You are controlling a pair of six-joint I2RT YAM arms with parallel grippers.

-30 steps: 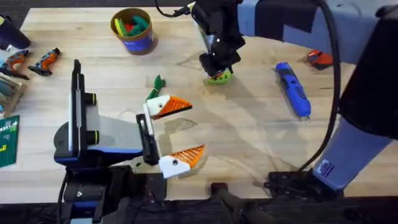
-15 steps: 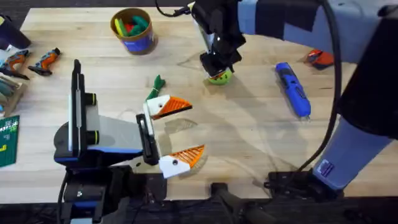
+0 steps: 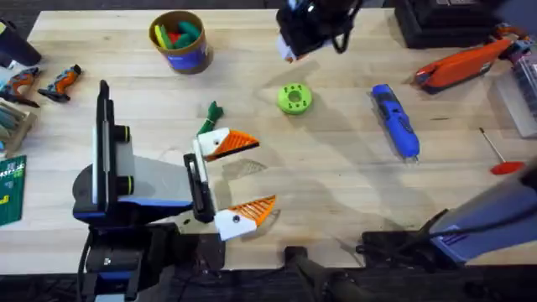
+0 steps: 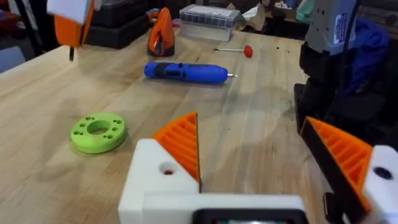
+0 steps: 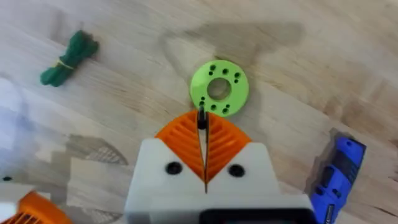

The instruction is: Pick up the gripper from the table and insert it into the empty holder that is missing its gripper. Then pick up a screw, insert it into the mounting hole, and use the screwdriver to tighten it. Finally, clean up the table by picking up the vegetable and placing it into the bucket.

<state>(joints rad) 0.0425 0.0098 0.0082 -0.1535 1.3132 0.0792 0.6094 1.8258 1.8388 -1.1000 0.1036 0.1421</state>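
Pads pressed together, the right gripper pinches what looks like a small dark slender screw. Just past its tips lies the round lime-green plastic disc. Farther off, the left gripper gapes wide. The screw should travel upright, firmly pinched, to 1 white mount's hole.

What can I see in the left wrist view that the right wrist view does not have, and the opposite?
Left wrist view, not right wrist view: the red-handled rod, the clear box and the orange tool at the table's far side. Right wrist view, not left wrist view: the vegetable. Both views: the green disc, the screwdriver and the right pincer, shut.
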